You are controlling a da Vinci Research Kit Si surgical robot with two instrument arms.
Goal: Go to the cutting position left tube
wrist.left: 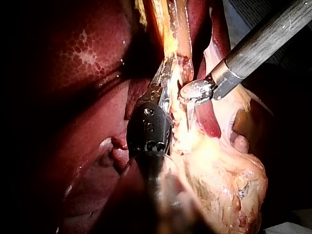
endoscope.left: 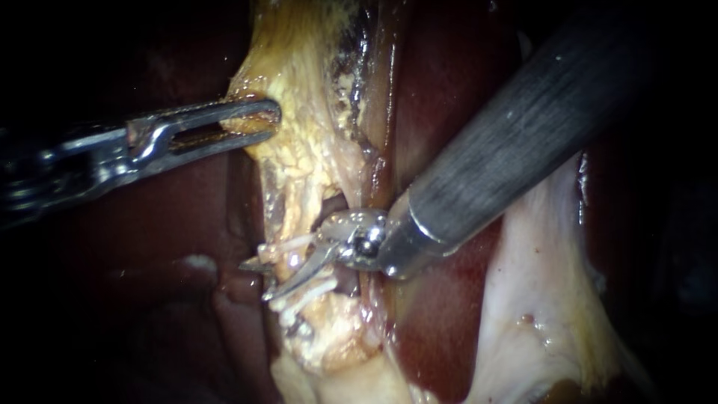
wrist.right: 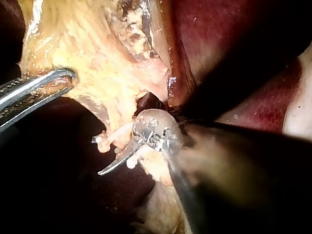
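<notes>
Tube [endoscope.left: 284, 269] between half-open jaws of right instrument [endoscope.left: 257, 280], perhaps touching; left instrument [endoscope.left: 272, 123] clamps tissue [endoscope.left: 299, 153].

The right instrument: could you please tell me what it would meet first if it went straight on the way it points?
Most likely the tube, between its white clips. The open jaws of the right instrument appear to straddle it, though depth is hard to judge.
</notes>
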